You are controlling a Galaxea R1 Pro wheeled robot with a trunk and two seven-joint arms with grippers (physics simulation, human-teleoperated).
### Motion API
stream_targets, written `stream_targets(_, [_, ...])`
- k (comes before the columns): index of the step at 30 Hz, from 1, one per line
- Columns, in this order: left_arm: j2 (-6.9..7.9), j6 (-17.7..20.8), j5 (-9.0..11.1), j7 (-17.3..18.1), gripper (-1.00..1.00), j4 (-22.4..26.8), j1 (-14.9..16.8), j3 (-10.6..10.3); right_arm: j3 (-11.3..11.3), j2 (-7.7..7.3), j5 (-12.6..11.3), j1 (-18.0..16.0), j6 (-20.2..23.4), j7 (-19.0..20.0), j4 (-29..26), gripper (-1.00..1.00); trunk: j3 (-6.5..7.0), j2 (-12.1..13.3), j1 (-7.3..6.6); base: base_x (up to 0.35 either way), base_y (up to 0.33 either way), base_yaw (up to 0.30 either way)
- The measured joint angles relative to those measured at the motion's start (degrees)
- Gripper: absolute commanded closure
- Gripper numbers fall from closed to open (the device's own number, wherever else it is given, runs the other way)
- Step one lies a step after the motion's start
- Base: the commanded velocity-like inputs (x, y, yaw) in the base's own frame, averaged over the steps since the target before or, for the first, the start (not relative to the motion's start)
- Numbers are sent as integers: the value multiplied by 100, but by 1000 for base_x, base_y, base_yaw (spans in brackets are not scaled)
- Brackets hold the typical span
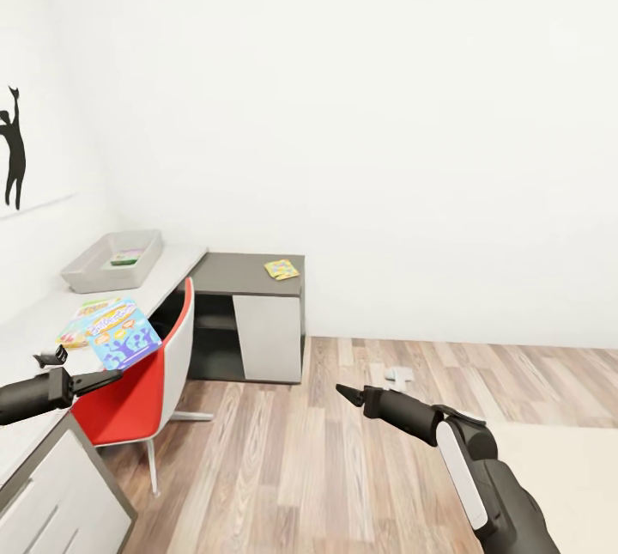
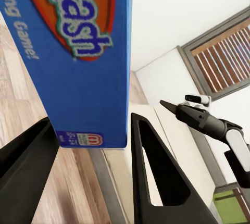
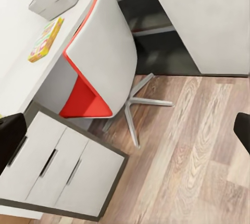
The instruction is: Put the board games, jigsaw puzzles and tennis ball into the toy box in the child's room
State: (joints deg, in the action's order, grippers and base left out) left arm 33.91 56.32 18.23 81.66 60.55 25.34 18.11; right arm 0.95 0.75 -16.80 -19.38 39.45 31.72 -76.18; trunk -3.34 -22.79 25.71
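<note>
Room: white walls (image 1: 386, 107) and a wood-plank floor (image 1: 326, 468) are seen; a black silhouette picture (image 1: 13, 150) hangs on the wall above the table.
Table: a long pale top (image 1: 176, 266) is run along that wall, with grey-fronted drawers (image 3: 52, 166) set under its near end.
Toy box: a shallow light-grey bin (image 1: 113, 260) is set at the far end of the table, and something green and flat is seen lying inside it.
Side desk: a lower dark-grey desk (image 1: 249, 275) is joined to the far end of the table; a yellowish puzzle square (image 1: 281, 269) is laid flat on it.
Chair: a red and white chair (image 1: 150, 374) is pushed against the long edge of the table, near the drawers.
Second game: a colourful flat box (image 1: 83, 320) is laid on the table between the toy box and the drawers.
Blue game box: the box (image 1: 125, 343) with purple lettering is held above the table edge beside the chair.
Left gripper: the gripper (image 1: 107, 378) is pinched on the lower edge of the blue game box, one finger (image 2: 156, 177) on each side.
Right gripper: the gripper (image 1: 348, 393) is held out over the floor, well apart from the table; its fingers are spread with nothing between them in the right wrist view.
</note>
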Motion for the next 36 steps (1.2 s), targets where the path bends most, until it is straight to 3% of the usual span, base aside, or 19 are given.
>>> stream_targets(6, [0, 0, -2, -4, 100, 0, 0, -1, 6, -5, -11, 2, 52, 91, -68, -100, 0, 0, 0, 329, 0, 0])
stream_targets(10, [-5, 0, -3, -1, 100, 0, 0, -1, 5, -8, -21, 68, 139, 342, -460, -100, 0, 0, 0, 329, 0, 0])
stream_targets(17, [-1, 0, -9, 3, 100, 0, -1, -1, 112, -5, -38, 562, 705, 879, -1309, -100, 0, 0, 0, 329, 0, 0])
stream_targets(25, [0, 0, -9, 4, 100, 1, -1, 7, 266, -1, -50, 724, 839, 1190, -1476, -100, 0, 0, 0, 330, 0, 25])
stream_targets(36, [1, 0, -8, 3, 100, 2, -3, 10, 312, -1, -51, 755, 834, 1236, -1492, -100, 0, 0, 0, 329, 0, 241])
